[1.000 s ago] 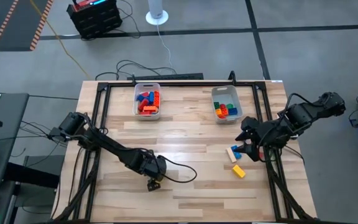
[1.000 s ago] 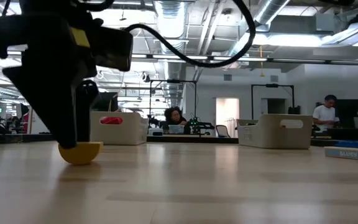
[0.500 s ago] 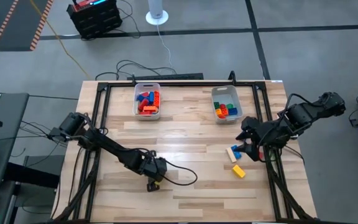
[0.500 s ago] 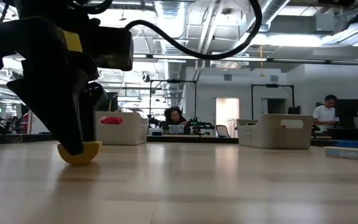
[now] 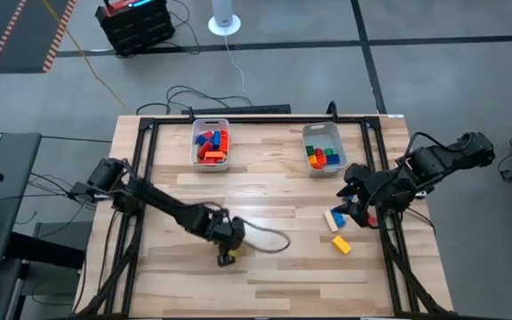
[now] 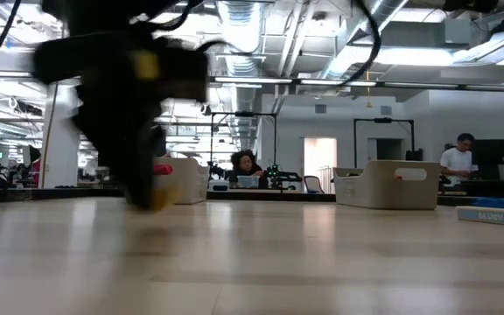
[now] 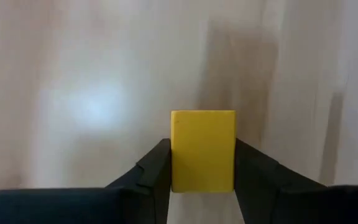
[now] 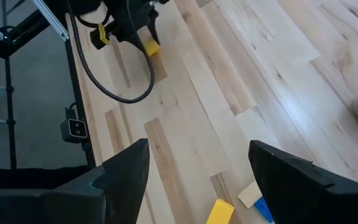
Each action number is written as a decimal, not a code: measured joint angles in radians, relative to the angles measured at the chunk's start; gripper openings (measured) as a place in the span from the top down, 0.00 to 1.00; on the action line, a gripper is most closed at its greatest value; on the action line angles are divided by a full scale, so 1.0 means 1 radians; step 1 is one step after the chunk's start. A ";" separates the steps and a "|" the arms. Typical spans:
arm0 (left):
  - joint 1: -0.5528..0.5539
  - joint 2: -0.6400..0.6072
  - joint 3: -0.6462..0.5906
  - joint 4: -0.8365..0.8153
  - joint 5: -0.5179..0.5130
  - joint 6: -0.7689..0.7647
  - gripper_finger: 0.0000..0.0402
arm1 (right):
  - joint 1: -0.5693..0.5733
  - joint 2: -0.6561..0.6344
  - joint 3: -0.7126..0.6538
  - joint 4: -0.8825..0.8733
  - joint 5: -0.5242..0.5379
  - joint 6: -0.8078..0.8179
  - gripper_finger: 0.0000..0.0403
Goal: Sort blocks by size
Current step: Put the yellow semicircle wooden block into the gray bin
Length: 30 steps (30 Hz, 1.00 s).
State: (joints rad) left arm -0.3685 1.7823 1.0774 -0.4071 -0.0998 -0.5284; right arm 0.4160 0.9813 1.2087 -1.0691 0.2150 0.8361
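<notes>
On the left half of the bench (image 5: 265,191), near the front edge, left hand (image 5: 227,258) sits low over the wood with a yellow block (image 7: 202,151) between its fingers (image 7: 156,171). Both inner faces touch the block's sides; hand looks clamped on it. Block is stubby, no clear long axis; seen squarely from the wrist, it projects straight forward out of the hand. Whether it has left the wood: cannot tell.

Back of bench, two clear bins. Left bin (image 5: 210,143) holds mostly red and orange pieces with some blue; right bin (image 5: 322,148) holds green, blue, orange and red. Individual count inside either is not readable.

Right side: three loose pieces lie together, tan block (image 5: 332,222), blue block (image 5: 337,215), second yellow block (image 5: 341,244). Right hand (image 5: 354,200) hovers just beside them, fingers wide apart, empty. Judgement: right arm is clearly nearer this trio; left arm's carry goes back toward a bin.
</notes>
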 joint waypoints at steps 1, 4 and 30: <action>0.013 -0.008 0.013 0.003 -0.009 0.020 0.69 | 0.000 0.000 0.000 0.000 0.000 0.000 0.25; 0.063 -0.018 0.055 0.010 -0.020 0.074 0.69 | 0.000 0.000 0.000 0.000 0.000 0.001 0.25; 0.679 -0.014 0.206 0.509 0.089 0.170 0.69 | -0.068 0.009 0.000 -0.098 0.104 0.130 0.25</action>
State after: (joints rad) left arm 0.3109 1.7687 1.2831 0.1018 -0.0113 -0.3584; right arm 0.3478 0.9906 1.2087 -1.1675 0.3192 0.9659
